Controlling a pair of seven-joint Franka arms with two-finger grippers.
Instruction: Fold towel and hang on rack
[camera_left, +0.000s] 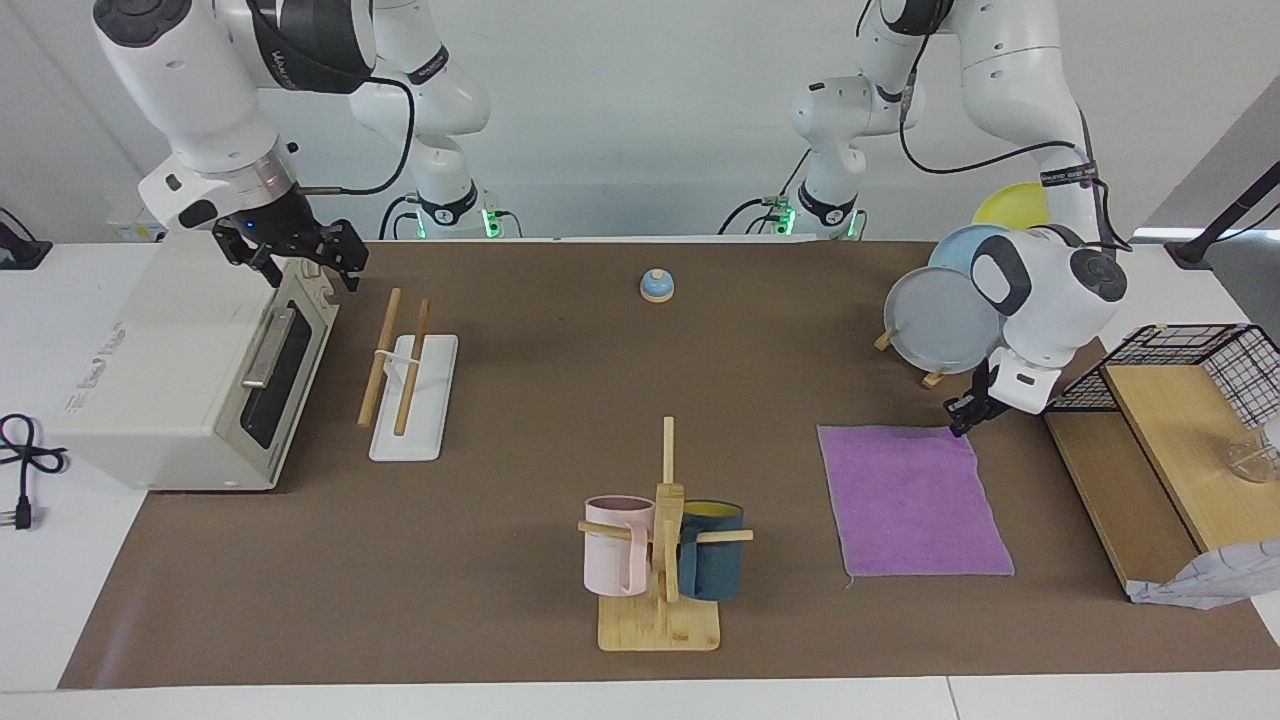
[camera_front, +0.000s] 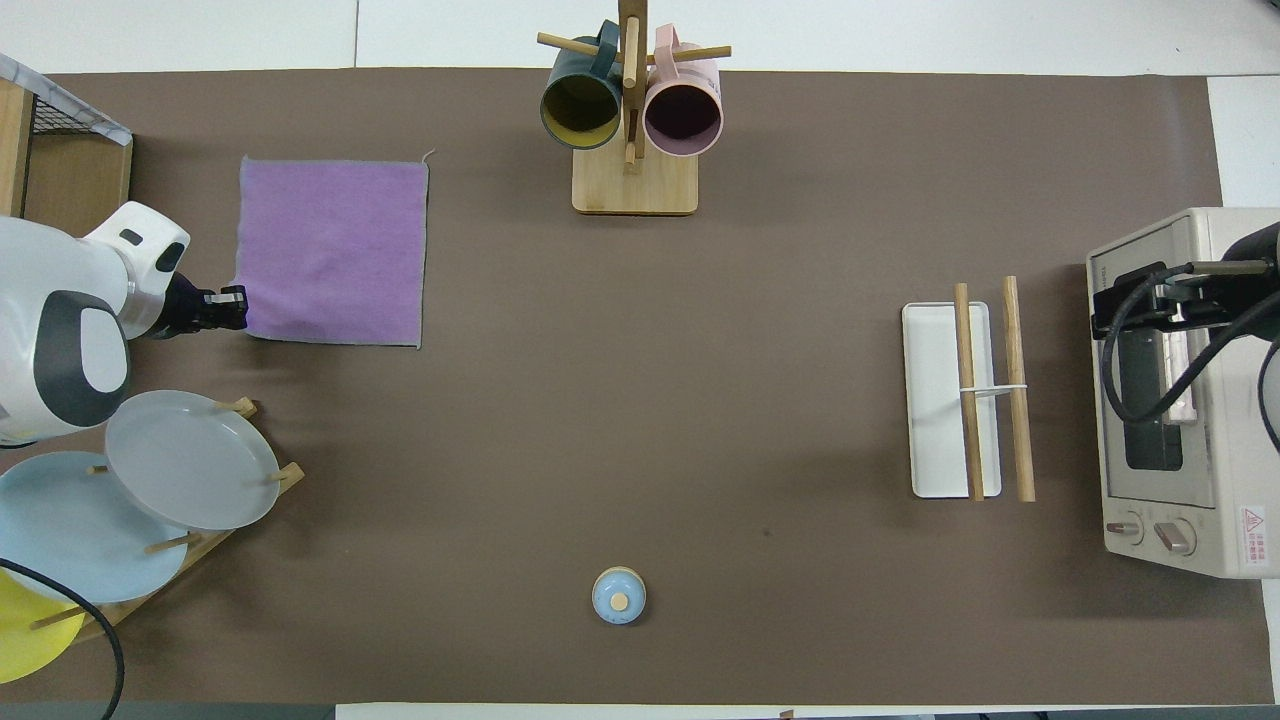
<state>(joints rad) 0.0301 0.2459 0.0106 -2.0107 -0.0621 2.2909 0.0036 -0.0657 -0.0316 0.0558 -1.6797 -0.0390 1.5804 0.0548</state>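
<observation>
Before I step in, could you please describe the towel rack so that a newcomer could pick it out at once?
Find the white toaster oven at the right arm's end of the table. In front of its door stands the rack: a flat white rectangular base carrying two parallel light wooden rails. Unlike the bamboo mug stand, it has no upright post, pegs or mugs.

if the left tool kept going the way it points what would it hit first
The left tool is shut at the corner of the purple towel nearest the robots and points down across it, so it would probably meet the towel first, though its exact height is unclear.
</observation>
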